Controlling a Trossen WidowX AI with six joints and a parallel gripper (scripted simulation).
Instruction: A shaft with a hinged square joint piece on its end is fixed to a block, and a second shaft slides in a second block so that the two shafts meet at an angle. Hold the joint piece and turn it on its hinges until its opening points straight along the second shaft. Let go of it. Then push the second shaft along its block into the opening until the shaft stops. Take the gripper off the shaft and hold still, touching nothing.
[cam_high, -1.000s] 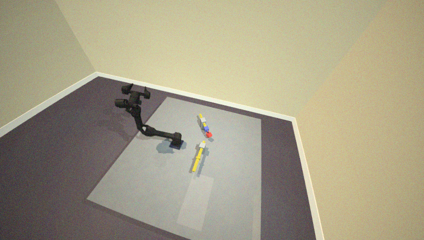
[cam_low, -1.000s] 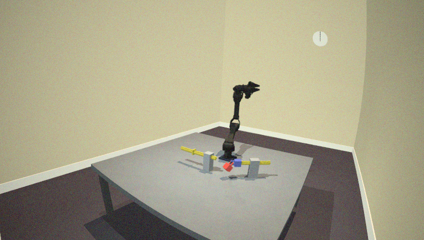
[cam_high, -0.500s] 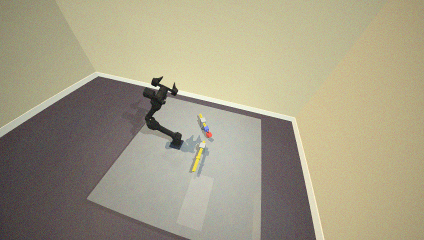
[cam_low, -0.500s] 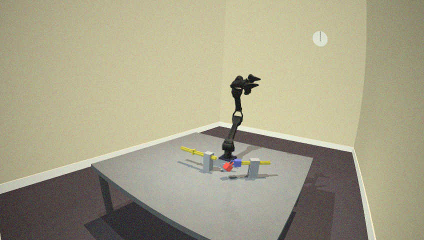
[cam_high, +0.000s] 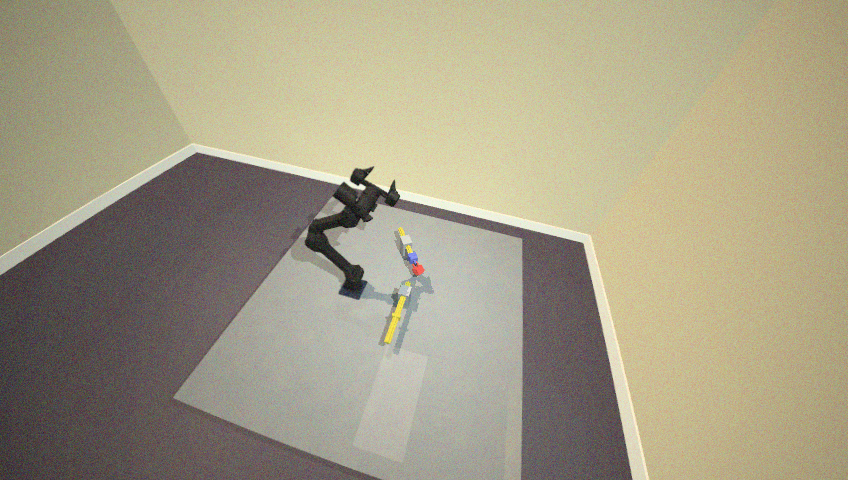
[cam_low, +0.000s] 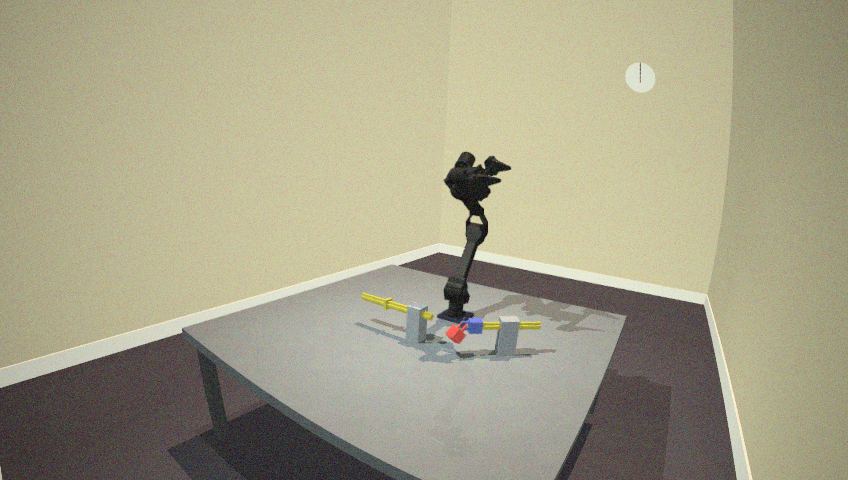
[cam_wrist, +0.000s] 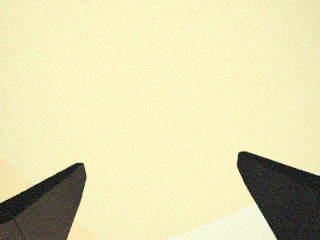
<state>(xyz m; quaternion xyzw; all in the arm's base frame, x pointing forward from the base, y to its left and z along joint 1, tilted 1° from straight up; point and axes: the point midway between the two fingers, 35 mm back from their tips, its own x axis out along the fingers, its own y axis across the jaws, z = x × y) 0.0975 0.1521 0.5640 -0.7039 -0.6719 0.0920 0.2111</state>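
Note:
My gripper (cam_high: 383, 174) (cam_low: 505, 173) (cam_wrist: 163, 164) is open and empty, high above the table; the wrist view shows only walls between its fingers. The red joint piece (cam_high: 418, 270) (cam_low: 455, 333) hangs tilted downward from the blue piece (cam_high: 412, 257) (cam_low: 475, 325) on the end of the fixed yellow shaft (cam_high: 400, 230) (cam_low: 530, 325). That shaft runs through a grey block (cam_high: 406, 240) (cam_low: 508, 337). The second yellow shaft (cam_high: 391, 327) (cam_low: 374, 299) passes through another grey block (cam_high: 404, 290) (cam_low: 416, 324). Its near end is apart from the red piece. Which way the opening points is too small to tell.
The arm's dark base (cam_high: 352, 289) (cam_low: 455, 315) stands on the grey table (cam_high: 285, 362) (cam_low: 333, 380), beside the blocks. A raised collar (cam_high: 396, 314) (cam_low: 387, 303) sits on the second shaft. Shadows of the arm and shafts fall around the blocks.

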